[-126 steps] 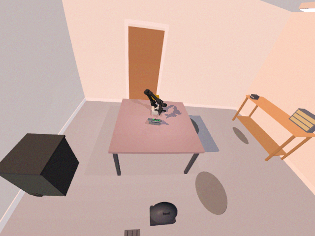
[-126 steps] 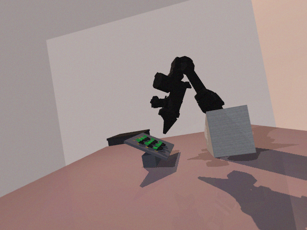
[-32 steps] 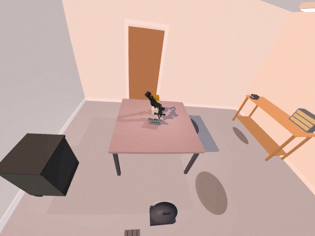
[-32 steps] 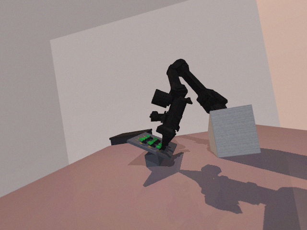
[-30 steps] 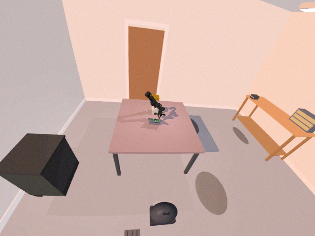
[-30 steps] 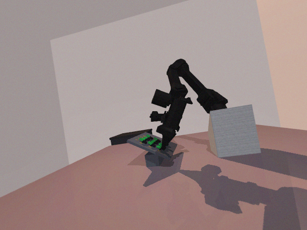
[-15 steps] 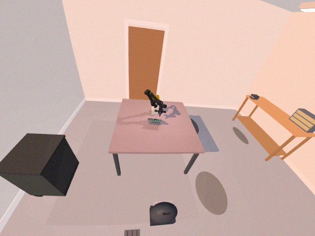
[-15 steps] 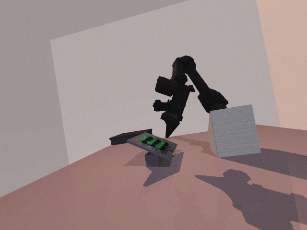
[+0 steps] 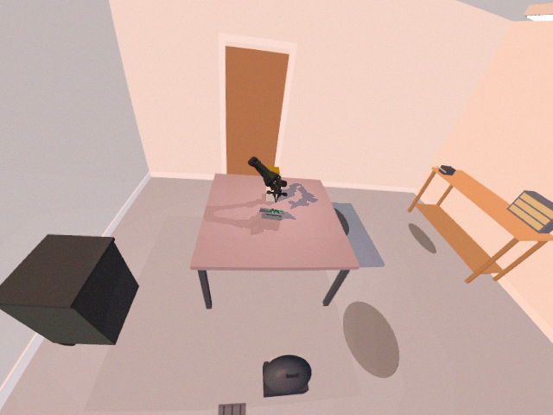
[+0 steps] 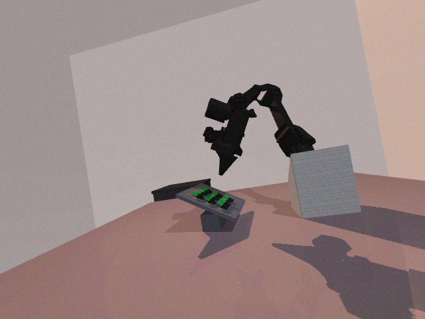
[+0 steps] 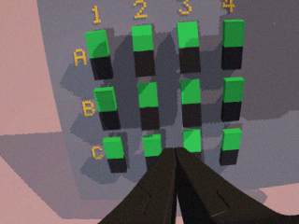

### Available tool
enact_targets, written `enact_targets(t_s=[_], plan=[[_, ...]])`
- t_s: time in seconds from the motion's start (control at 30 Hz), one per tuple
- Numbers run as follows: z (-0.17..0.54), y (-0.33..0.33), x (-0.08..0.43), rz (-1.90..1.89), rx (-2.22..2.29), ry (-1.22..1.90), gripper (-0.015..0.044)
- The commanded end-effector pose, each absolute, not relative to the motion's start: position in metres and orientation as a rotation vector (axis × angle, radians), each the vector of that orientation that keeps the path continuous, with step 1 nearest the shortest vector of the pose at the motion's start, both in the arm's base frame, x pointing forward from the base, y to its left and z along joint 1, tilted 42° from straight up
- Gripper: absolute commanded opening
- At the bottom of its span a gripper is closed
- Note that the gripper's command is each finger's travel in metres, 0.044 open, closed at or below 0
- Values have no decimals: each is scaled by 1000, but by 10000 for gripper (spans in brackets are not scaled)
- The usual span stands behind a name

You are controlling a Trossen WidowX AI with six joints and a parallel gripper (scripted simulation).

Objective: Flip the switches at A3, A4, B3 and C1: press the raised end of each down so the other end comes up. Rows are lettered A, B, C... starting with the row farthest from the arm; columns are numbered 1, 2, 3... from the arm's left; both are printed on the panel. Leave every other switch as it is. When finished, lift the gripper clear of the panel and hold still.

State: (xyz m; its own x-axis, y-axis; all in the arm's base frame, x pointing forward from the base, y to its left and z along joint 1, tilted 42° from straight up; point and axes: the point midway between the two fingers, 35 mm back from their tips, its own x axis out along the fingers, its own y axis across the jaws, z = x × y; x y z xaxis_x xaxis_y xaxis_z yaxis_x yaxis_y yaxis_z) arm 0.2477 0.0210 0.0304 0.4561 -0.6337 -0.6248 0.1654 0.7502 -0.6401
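Observation:
The tilted grey switch panel [image 9: 264,215] [image 10: 236,206] [image 11: 276,161] stands on the table, with rows A to C and columns 1 to 4. In the wrist view, switches A3 [image 11: 189,47], A4 [image 11: 233,45], B3 [image 11: 191,103] and C1 [image 11: 115,154] show in full, each with a green far half and a black near half. Which end of each is raised is hard to tell. My gripper [image 9: 276,201] [image 10: 221,173] [image 11: 174,157] is shut and empty, its tips above the panel and clear of it. In the wrist view the fingers hide the black halves of C2 and C3 in part.
The pale block [image 10: 326,181] under the arm's base stands on the pink table [image 9: 272,250] [image 10: 137,268]. A dark flat object [image 10: 178,189] shows behind the panel in the exterior view. Shadows fall across the panel and table.

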Motion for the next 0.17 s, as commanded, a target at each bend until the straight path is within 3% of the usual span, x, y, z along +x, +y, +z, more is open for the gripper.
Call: enact_targets(t_s=[0.0,0.13], plan=[[31,19,247,-521,-557,991,0],[31,19,247,-521,-557,991,0]])
